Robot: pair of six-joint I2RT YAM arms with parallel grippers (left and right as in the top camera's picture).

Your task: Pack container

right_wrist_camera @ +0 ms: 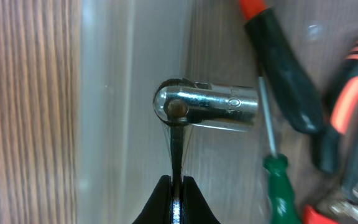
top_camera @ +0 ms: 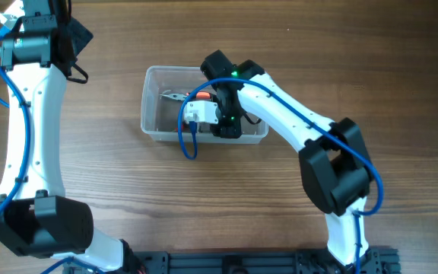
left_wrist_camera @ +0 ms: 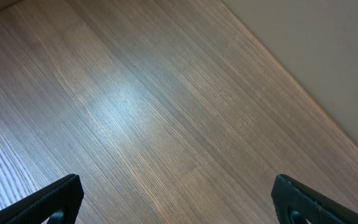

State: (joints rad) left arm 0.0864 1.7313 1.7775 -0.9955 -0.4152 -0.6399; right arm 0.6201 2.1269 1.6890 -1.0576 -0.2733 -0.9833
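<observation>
Right gripper (right_wrist_camera: 174,198) reaches down into the clear, shallow rectangular plastic container (top_camera: 146,106) at mid-table, its black fingers pinched together on the thin metal shank of a chrome socket tool (right_wrist_camera: 207,107) with a rounded swivel head, close to one wall. Beside it in the tub lie a small green-handled screwdriver (right_wrist_camera: 279,186), a black-and-red-handled screwdriver (right_wrist_camera: 288,81) and orange-and-black pliers (right_wrist_camera: 350,99). Left gripper (left_wrist_camera: 179,208) hangs with fingers wide apart over the bare wooden table (left_wrist_camera: 166,93), well apart from the container
</observation>
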